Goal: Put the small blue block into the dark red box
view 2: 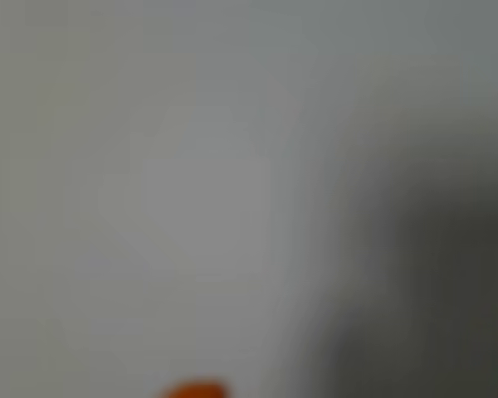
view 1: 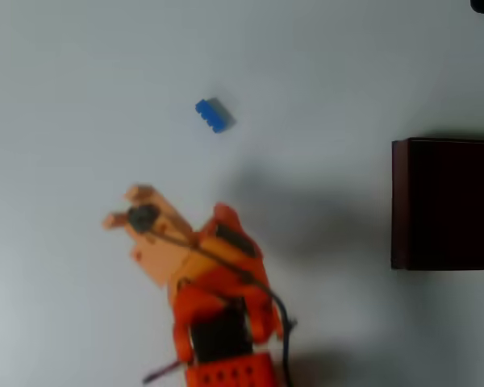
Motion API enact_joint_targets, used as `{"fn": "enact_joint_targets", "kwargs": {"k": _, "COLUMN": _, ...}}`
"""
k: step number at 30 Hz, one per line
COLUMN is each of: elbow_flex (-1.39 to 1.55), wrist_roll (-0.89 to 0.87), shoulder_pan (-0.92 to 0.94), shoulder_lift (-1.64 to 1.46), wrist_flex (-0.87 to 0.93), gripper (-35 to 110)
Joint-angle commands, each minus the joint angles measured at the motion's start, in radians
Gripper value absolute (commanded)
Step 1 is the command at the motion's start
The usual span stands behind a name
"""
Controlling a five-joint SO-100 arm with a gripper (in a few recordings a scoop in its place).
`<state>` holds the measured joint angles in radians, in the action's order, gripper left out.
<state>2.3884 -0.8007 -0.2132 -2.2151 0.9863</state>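
The small blue block (view 1: 214, 114) is lying bare on the counter (view 1: 81, 81), apart from our empty, slightly parted end effector (view 1: 121, 208) and far from the dark red box (view 1: 448, 203); we are judging it light, rigid, best pinched across its smooth sides.

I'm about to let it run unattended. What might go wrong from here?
The small blue block is tiny and lies skewed to the gripper, so the fingers could nudge it away. The wrist view is blurred, little help for aiming. The dark red box sits far right, so a weak grip risks a drop.
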Motion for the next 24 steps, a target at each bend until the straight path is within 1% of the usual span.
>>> {"fn": "enact_joint_targets", "kwargs": {"k": 1, "elbow_flex": -0.265, "wrist_roll": -0.041, "shoulder_pan": 0.008, "shoulder_lift": 0.219, "wrist_flex": 0.048, "gripper": 18}}
{"fn": "enact_joint_targets", "kwargs": {"k": 7, "elbow_flex": -0.502, "wrist_roll": -0.067, "shoulder_pan": 0.031, "shoulder_lift": 0.416, "wrist_flex": 0.110, "gripper": 19}}
{"fn": "enact_joint_targets", "kwargs": {"k": 24, "elbow_flex": -0.798, "wrist_roll": -0.118, "shoulder_pan": 0.074, "shoulder_lift": 0.805, "wrist_flex": 0.124, "gripper": 20}}
